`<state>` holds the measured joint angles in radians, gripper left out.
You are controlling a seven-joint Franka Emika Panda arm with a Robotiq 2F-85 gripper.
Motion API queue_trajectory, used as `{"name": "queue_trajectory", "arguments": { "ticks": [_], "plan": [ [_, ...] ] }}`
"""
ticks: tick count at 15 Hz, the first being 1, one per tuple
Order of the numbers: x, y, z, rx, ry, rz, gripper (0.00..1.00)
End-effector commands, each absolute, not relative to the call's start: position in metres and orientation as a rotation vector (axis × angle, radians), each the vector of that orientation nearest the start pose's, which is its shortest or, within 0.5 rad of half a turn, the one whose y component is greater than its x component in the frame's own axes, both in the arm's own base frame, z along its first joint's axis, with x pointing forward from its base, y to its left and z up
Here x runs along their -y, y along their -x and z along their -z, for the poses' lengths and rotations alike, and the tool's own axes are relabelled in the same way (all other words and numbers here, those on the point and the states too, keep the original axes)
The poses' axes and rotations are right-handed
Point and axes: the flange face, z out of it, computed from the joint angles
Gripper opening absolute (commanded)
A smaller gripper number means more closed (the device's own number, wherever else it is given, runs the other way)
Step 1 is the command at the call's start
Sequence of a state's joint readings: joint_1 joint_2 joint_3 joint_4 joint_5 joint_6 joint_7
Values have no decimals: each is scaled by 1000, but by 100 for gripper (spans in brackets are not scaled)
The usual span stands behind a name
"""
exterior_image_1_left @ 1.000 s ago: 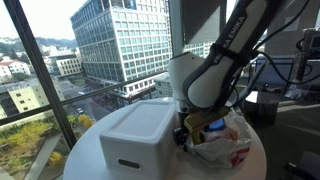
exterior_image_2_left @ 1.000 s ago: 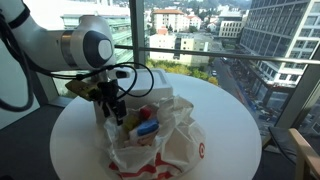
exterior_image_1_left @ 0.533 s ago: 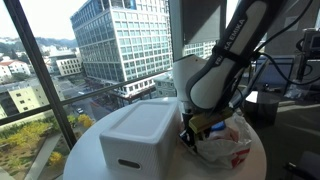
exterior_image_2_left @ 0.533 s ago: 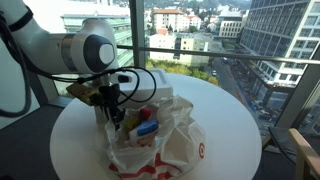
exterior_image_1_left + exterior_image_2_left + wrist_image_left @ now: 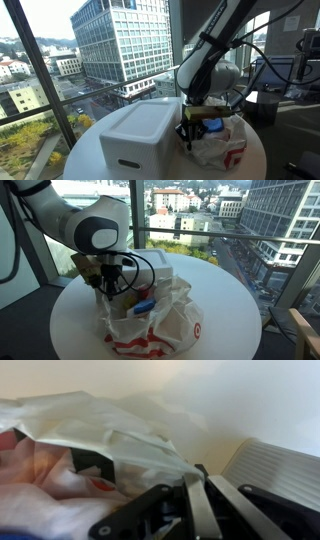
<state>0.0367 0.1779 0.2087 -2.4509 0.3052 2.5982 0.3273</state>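
Wrist view: hand (image 5: 192, 482) clenched on crinkled, translucent white plastic bag (image 5: 110, 435), beside ribbed white box (image 5: 270, 468).

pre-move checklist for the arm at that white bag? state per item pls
1. Gripper shut: ok.
2. Edge of thin white plastic bag with red logo pinched between the fingers: ok, wrist view.
3. Blue item lying inside the bag: ok.
4. Gripper apart from white rectangular box: cannot tell, they are very close.
5. Bag resting on round white table, away from its edge: ok.
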Motion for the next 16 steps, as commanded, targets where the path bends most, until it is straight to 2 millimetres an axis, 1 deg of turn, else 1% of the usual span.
{"name": "queue_trajectory", "arguments": {
  "ticks": [1,2,4,5,6,9,10,12,13,14,16],
  "plan": [
    [-106,-463,-269,-526,2775,-40,9],
    [-102,-458,-280,-513,2773,-38,9],
    [-94,-444,-304,-524,2847,-6,7],
    [-92,-436,-318,-520,2903,49,8],
    [-93,-428,-333,-490,2946,98,6],
    [-105,-411,-380,-408,3001,259,7],
    [-110,-408,-390,-386,3023,278,7],
    [-120,-403,-403,-367,3062,291,7],
    [-125,-399,-409,-371,3096,308,31],
    [-129,-395,-415,-370,3120,319,32],
    [-133,-386,-424,-398,3165,331,46]
  ]
}}
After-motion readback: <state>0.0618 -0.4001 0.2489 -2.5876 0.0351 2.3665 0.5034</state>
